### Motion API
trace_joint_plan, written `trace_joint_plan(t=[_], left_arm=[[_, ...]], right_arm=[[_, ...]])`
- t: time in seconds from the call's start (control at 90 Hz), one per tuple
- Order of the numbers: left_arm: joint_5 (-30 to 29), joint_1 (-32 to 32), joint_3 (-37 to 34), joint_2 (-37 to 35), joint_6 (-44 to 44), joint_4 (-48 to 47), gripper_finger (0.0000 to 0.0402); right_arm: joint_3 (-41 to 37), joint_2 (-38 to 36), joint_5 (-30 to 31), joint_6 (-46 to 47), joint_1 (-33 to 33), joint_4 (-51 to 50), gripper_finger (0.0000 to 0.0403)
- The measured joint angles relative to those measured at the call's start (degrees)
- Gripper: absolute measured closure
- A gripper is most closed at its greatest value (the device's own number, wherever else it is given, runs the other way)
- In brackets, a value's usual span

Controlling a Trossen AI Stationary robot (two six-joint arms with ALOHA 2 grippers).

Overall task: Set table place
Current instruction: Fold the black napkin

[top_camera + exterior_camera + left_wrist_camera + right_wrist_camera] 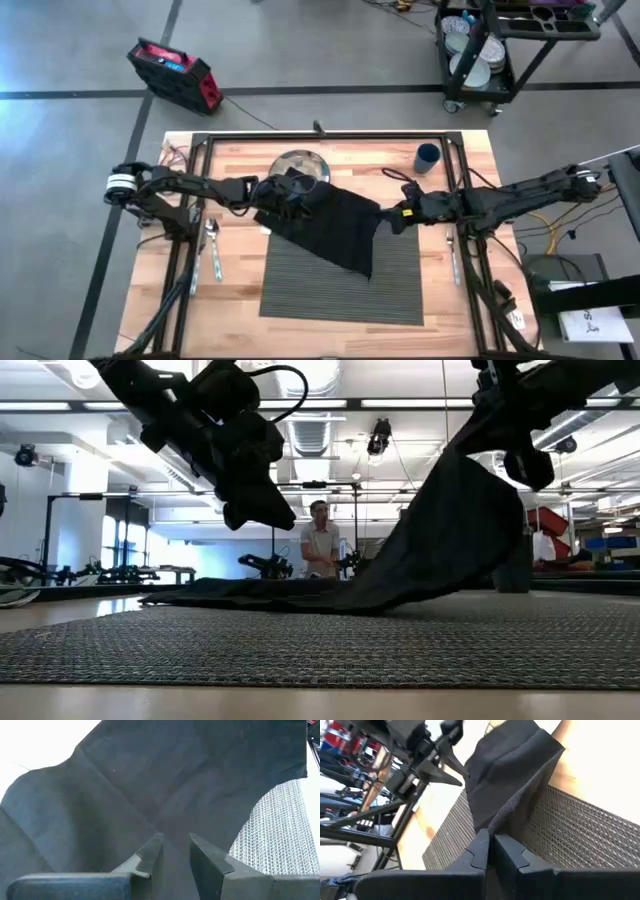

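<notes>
Ribbed dark grey placemat (300, 645) fills the foreground of the low view and is seen lying flat on the counter (240, 295), centred toward the near edge in the high view.

A black cloth napkin (335, 225) is draped across the placemat's far edge; one part rests on the mat, the other is lifted.

Right gripper (491, 840): fingers are clenched on a raised corner of the napkin, the fabric being pinched between the two tips. In the low view the cloth is seen hanging from this grip and sloping down to the mat. In the high view the right gripper (392, 217) is located at the napkin's right edge, just above the mat's far right corner.

Left gripper (175, 847): fingers are parted with a narrow gap, and the napkin is seen spread just beyond the tips, not gripped. In the high view it is placed over the napkin's far left part, beside a round metal plate (296, 164).

Also noted on the counter: a blue cup (427, 157) at the far right, a spoon (213, 246) left of the mat, and a utensil (453, 255) right of the mat, type not discernible.

A person (320, 540) is visible in the room behind.
</notes>
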Motion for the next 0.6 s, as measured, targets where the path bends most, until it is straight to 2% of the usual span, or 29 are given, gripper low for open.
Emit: trace_joint_plan(t=[0.3,0.489,0.6], left_arm=[[0.0,-0.8,0.0,0.0,0.0,2.0,0.0326],[-0.4,-4.8,0.0,0.0,-0.6,10.5,0.0326],[-4.2,-8.3,0.0,0.0,-0.2,15.0,0.0326]], right_arm=[[0.0,-0.3,0.1,-0.3,0.0,0.5,0.0403],[0.0,-0.3,1.5,-0.4,0.0,0.5,0.0403],[0.0,-0.3,1.5,-0.3,0.0,0.5,0.0403]])
